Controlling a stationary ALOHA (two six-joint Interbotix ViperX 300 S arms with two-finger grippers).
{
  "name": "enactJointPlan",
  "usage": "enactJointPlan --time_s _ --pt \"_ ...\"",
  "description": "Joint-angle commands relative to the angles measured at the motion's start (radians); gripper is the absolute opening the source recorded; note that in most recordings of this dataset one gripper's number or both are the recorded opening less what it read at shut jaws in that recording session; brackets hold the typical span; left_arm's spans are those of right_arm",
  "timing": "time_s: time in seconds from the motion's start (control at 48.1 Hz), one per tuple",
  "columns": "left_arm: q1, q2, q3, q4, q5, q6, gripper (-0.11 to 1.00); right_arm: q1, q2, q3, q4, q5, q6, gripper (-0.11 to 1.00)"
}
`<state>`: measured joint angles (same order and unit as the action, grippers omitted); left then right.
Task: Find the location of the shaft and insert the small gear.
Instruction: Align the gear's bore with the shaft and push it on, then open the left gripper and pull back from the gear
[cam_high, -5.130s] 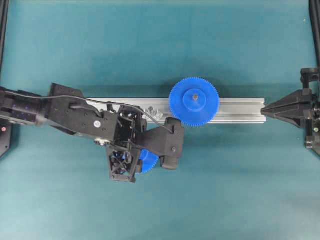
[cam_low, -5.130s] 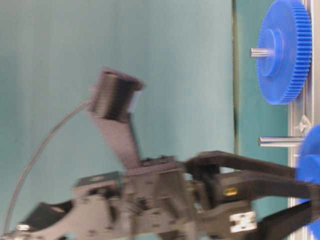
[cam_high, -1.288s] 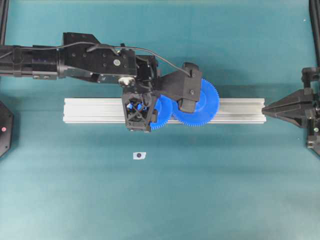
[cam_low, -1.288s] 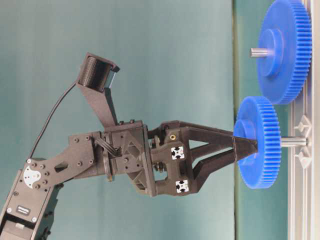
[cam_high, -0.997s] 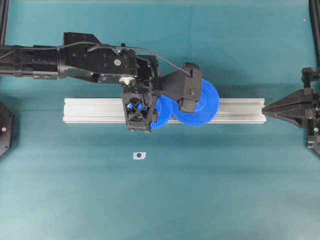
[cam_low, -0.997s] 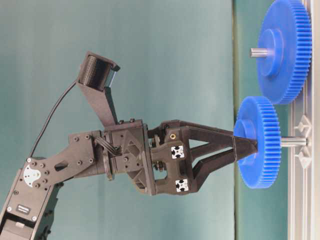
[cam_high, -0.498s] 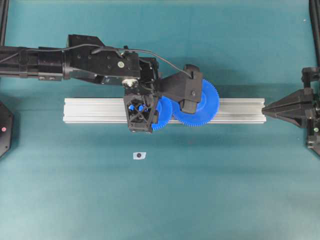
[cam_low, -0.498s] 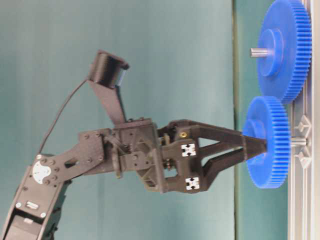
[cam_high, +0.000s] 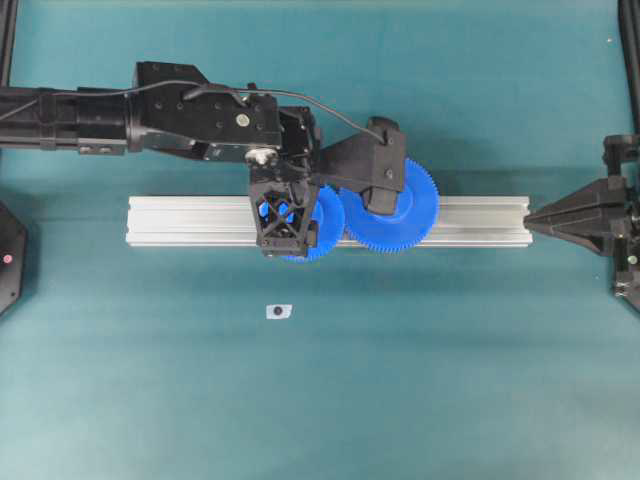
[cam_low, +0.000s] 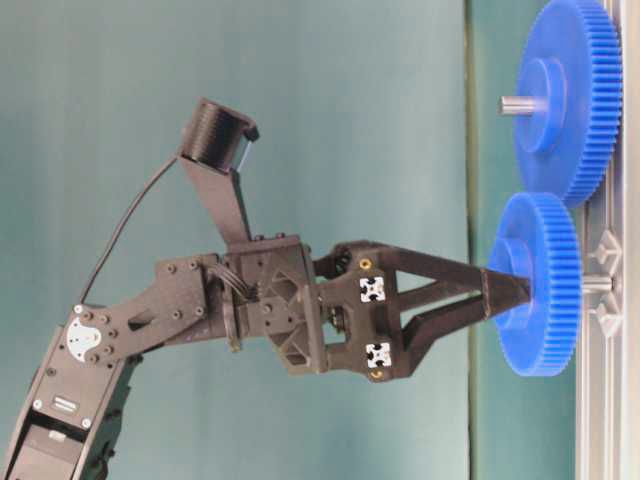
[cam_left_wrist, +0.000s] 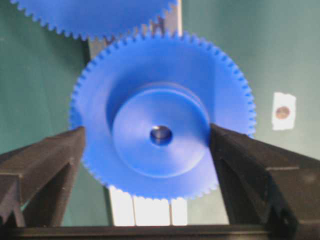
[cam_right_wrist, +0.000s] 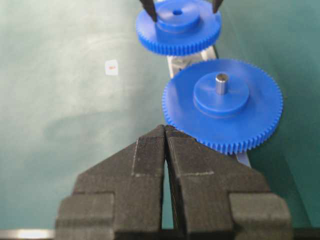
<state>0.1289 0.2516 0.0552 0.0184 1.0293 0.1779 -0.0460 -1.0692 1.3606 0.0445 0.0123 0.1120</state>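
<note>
- Since the frames of a second or so back, we have pushed the small gear (cam_low: 538, 296) further down the shaft (cam_low: 597, 284); only a short stub of the pin now shows between gear and rail (cam_high: 180, 220), and our left gripper (cam_left_wrist: 147, 137) has let go of the hub.
- Our left fingers (cam_left_wrist: 47, 160) now stand wide on either side of the hub, a gap showing on the one side; on the other the fingertip is just beside the hub or grazing it, we cannot tell which.
- Our right gripper (cam_right_wrist: 165, 134) is parked well off at the rail's end, its jaws pressed together on nothing.
- The small gear sits partway down the shaft, its teeth meeting those of the big gear (cam_high: 400, 205) beside it.
- We judge it light, stiff plastic, smooth and rather slippery; the raised hub is the place to pinch, sparing the fine teeth.
- It is bright blue, fine-toothed, with a round hub and a dark centre hole (cam_left_wrist: 161, 135).
- A small white tag (cam_high: 277, 311) lies on the mat, well apart.
</note>
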Motion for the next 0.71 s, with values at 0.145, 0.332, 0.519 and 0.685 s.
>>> enactJointPlan --time_s 0.145,0.332,0.519,0.685 --pt "-0.015 -0.028 -0.034 0.008 0.002 -0.006 0.91 -0.002 0.006 -0.012 0.0 -0.003 0.011 0.02" --pt "-0.044 -0.046 -0.035 0.005 0.005 -0.012 0.9 -0.002 0.006 -0.012 0.0 -0.003 0.011 0.02" --pt "-0.051 -0.067 -0.034 0.005 0.006 -0.028 0.9 -0.002 0.006 -0.012 0.0 -0.003 0.011 0.02" --pt "-0.051 -0.069 -0.032 0.005 0.009 -0.035 0.9 -0.002 0.006 -0.014 0.0 -0.003 0.011 0.02"
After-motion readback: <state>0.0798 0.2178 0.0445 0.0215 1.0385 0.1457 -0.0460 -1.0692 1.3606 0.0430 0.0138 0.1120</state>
